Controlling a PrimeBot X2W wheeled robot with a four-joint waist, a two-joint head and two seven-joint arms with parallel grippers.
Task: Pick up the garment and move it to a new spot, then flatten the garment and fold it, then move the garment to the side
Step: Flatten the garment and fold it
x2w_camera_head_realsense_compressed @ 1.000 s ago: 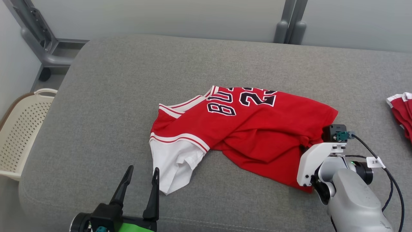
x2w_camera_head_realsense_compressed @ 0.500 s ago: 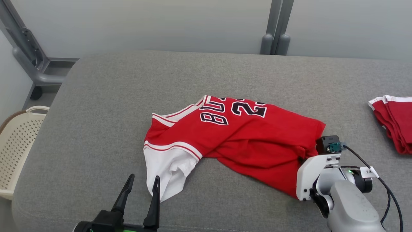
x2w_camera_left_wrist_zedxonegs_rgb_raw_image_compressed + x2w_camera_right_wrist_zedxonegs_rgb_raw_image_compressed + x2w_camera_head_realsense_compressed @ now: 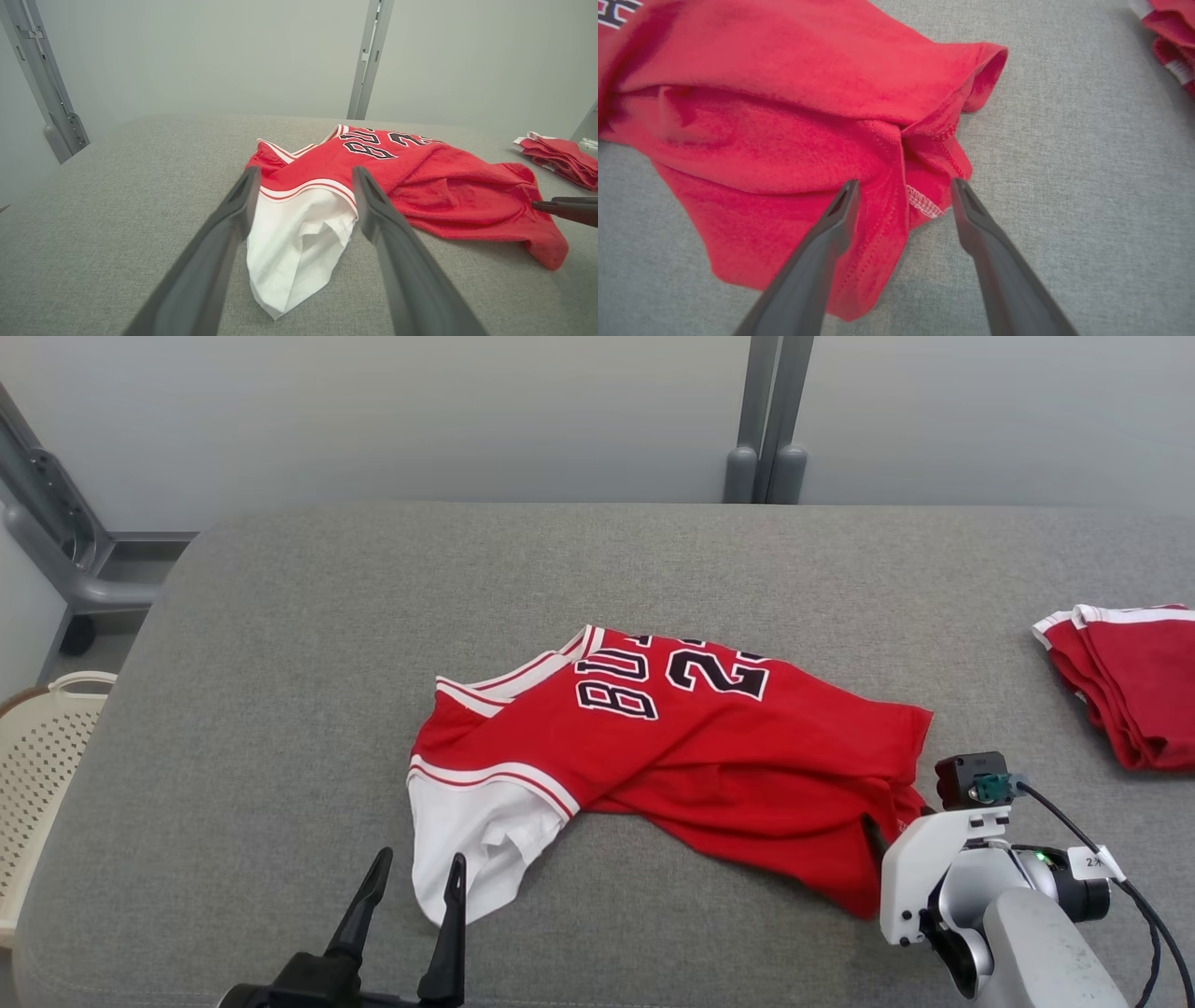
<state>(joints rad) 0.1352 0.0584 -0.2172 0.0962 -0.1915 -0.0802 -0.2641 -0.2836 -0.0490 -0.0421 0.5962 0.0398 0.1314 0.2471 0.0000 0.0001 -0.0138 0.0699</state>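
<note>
Garment (image 3: 672, 756) crumpled, unheld; right end effector (image 3: 903, 184) spread at 4 o'clock hem, left end effector (image 3: 420, 859) spread; flattening, folding remain.

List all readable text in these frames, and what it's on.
"BU": on the red jersey, rest of the word folded under.
"2" plus a cut-off second digit: same jersey.
"2米": white cable tag, tiny, second character uncertain.
Folded red garment at right: nothing readable.
</note>
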